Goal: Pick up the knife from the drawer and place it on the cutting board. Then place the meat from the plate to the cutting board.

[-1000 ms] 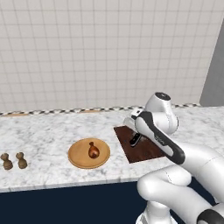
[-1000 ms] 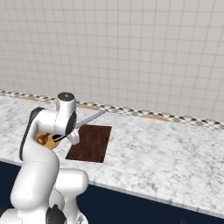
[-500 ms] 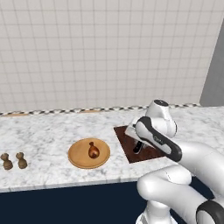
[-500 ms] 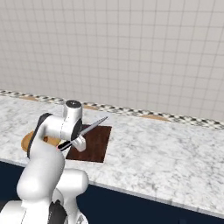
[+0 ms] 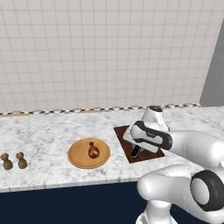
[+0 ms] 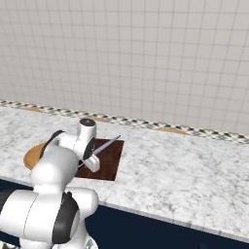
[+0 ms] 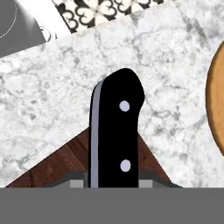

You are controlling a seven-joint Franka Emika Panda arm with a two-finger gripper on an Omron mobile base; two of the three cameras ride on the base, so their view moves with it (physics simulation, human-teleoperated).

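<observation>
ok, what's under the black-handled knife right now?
The black-handled, silver-bladed knife, clamped in the tool, hangs over a corner of the dark reddish-brown wooden cutting board, with white marble counter beyond. The board surface directly beneath the handle is covered.

2 brown shakers on marble counter, tiled wall behind.
</observation>
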